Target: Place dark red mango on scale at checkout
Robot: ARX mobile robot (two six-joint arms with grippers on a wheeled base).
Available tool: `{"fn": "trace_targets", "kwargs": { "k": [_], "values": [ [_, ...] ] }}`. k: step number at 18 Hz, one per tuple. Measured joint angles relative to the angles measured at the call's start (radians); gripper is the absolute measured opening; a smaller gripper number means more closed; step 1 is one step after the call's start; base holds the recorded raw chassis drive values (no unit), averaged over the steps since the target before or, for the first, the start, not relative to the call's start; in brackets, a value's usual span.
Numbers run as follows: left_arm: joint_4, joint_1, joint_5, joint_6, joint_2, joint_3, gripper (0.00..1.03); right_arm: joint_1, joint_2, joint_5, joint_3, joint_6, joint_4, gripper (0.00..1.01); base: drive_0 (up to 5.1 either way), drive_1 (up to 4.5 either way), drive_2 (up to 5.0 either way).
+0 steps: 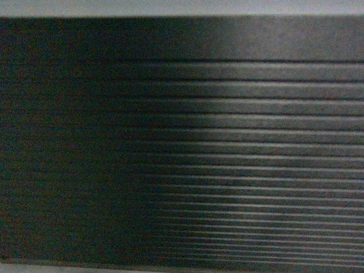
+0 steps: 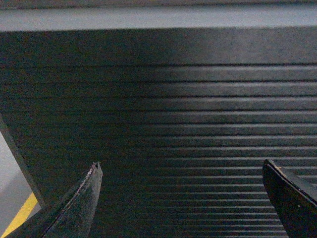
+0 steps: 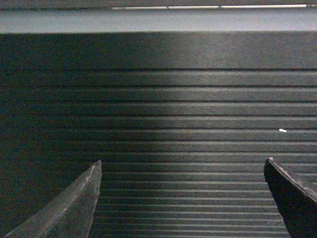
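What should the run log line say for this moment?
checkout ribbed front fills views | left gripper open, empty | right gripper open, empty | mango, scale unseen

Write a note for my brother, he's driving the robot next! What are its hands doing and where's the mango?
Left gripper: open, empty, facing the checkout ribbed front panel.
Right gripper: open, empty, facing the same panel.
Mango and scale: not in any view; all three cameras show only the dark ribbed panel up close.
Done: nothing visible; neither gripper holds the mango.
Left: find the mango, pick it up, set it on the scale.
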State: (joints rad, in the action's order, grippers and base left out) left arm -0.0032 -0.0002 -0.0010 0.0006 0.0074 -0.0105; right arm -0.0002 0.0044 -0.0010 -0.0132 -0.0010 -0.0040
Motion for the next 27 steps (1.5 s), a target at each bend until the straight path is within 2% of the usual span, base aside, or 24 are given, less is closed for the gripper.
{"fn": "trace_targets", "kwargs": {
  "k": [27],
  "values": [
    [-0.003, 0.0, 0.0, 0.0, 0.0, 0.0, 0.98, 0.0, 0.0, 0.0, 0.0, 0.0, -0.001, 0.98, 0.0, 0.0, 0.0]
  ]
}}
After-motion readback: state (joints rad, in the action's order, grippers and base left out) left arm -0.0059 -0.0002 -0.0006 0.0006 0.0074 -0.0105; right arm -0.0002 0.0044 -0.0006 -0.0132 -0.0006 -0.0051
